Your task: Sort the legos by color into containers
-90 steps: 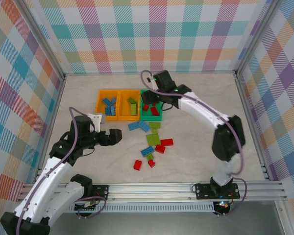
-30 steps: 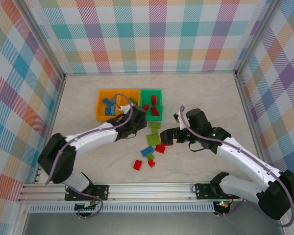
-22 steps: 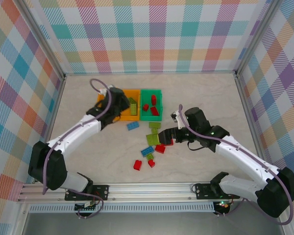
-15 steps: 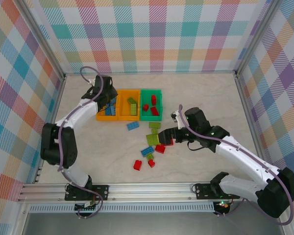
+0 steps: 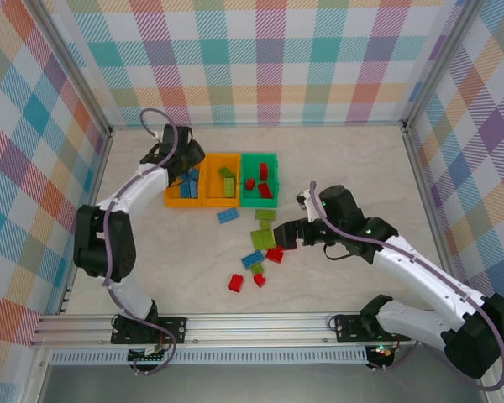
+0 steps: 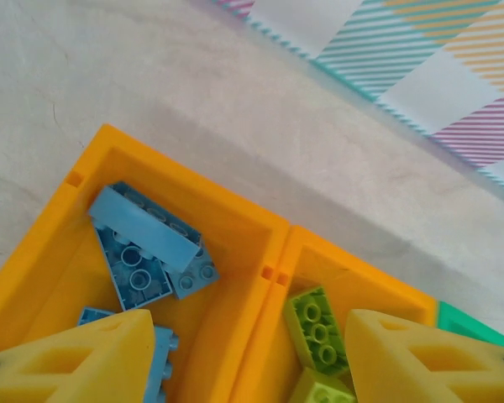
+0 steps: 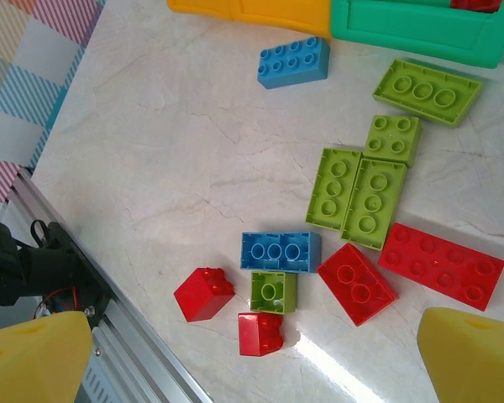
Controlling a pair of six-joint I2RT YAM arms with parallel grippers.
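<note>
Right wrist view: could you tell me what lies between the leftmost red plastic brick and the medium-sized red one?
A small lime green plastic brick lies there, in the right wrist view.

- Left arm [image 5: 133,191] stretched far forward, left gripper [image 5: 190,158] pointing down, jaws part open.
- Right arm [image 5: 420,273] elbow-bent, right gripper [image 5: 286,232] well above the table, jaws spread wide.

Tabletop [image 5: 151,243]: a pale beige surface with faint marble-like veins; it showed a bright streak of glare in the right wrist view.
Walls [image 5: 269,59]: pastel plaid panels in teal, orange, pink and purple; they stood along the back, left and right sides of the tabletop.
Corner posts [image 5: 71,71]: grey metal; they slanted outward from the two back corners.
Front rail [image 5: 260,323]: slotted aluminium bars that ran along the near edge of the tabletop.
</note>
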